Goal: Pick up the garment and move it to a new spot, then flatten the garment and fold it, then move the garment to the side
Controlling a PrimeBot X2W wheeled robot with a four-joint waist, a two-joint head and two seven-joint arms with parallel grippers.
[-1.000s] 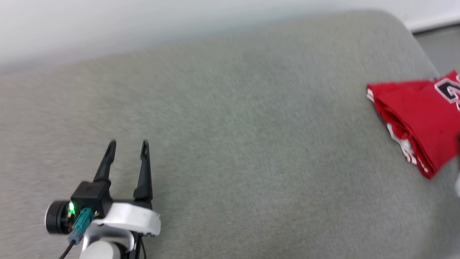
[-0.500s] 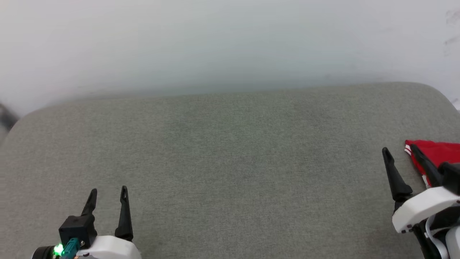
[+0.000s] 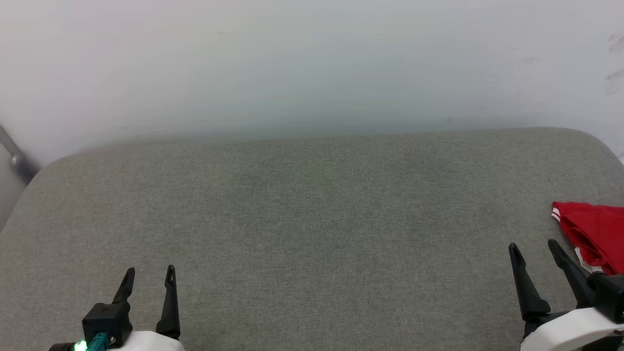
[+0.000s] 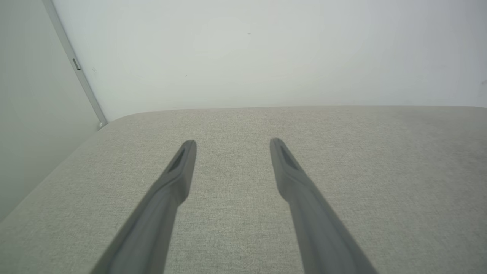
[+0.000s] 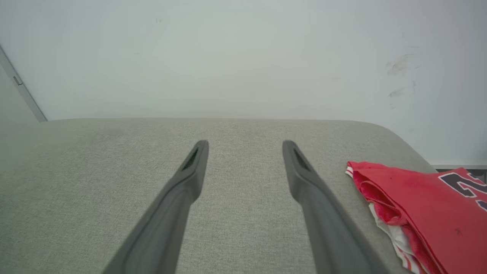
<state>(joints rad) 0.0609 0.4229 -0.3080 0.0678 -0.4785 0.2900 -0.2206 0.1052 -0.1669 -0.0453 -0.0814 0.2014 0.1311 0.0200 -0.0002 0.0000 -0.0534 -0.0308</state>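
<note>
In the head view you have both arms together: the left end effector [image 3: 150,268] at the lower left and the right end effector [image 3: 532,243] at the lower right, both pointing up the frame over the grey cushion [image 3: 317,219]. Each one is spread wide and carries nothing. The wrist views show this from close: between the two dark fingers [image 4: 169,194] there is bare grey fabric. A small green light [image 3: 78,346] glows at the base of the left one, at the bottom edge of the frame.

The left wrist view gives you the left end of the cushion with its rounded corner. A thin metal strip [image 4: 76,72] runs diagonally at the upper left, beside the pale wall [image 4: 266,57]. The right wrist view gives you the other rounded end, and some grey scuff marks [image 5: 399,64] on the wall at the upper right.

The shirt [image 3: 592,234] lies on the cushion at the right edge of the head view, cut by the frame, near the right end effector. There you see a red corner with a little white trim. The right wrist view shows much more of it, at the lower right. It is a flat folded bundle, bright red on top, and white cloth with red-and-white stripes shows from under its near edge. At the far right are dark characters with a white outline, cut by the frame. A strip of cushion separates it from the nearest finger.
</note>
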